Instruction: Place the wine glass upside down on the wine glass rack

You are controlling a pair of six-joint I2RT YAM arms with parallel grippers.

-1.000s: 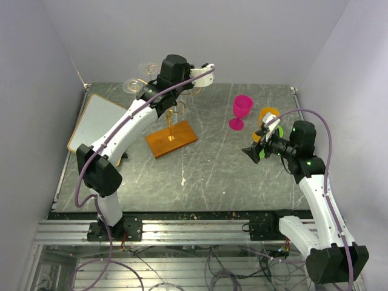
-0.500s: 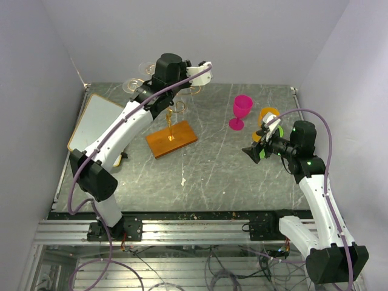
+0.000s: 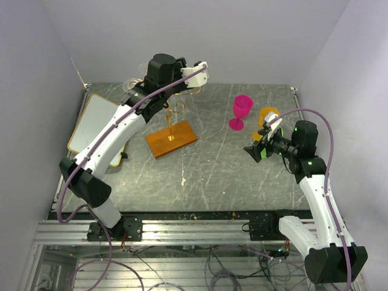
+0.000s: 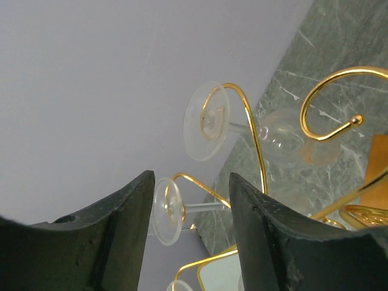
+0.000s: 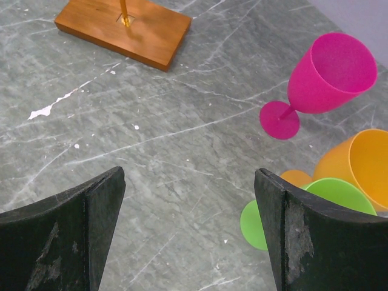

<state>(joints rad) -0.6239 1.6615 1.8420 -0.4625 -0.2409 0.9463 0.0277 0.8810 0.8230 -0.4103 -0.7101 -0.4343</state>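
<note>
Wine glass (image 4: 200,133) hangs on rack (image 3: 171,140); left hand (image 4: 190,182) open

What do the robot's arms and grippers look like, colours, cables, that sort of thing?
The left arm and right arm both have white tubular links, black joint housings and a loose purple cable looping alongside. The left gripper and right gripper have broad matte black fingers; the right one's are scuffed grey.

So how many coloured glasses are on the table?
3: pink glass standing upright at the back right; orange glass beside it toward the right edge; green glass next to the orange, partly hidden by the right gripper.
</note>
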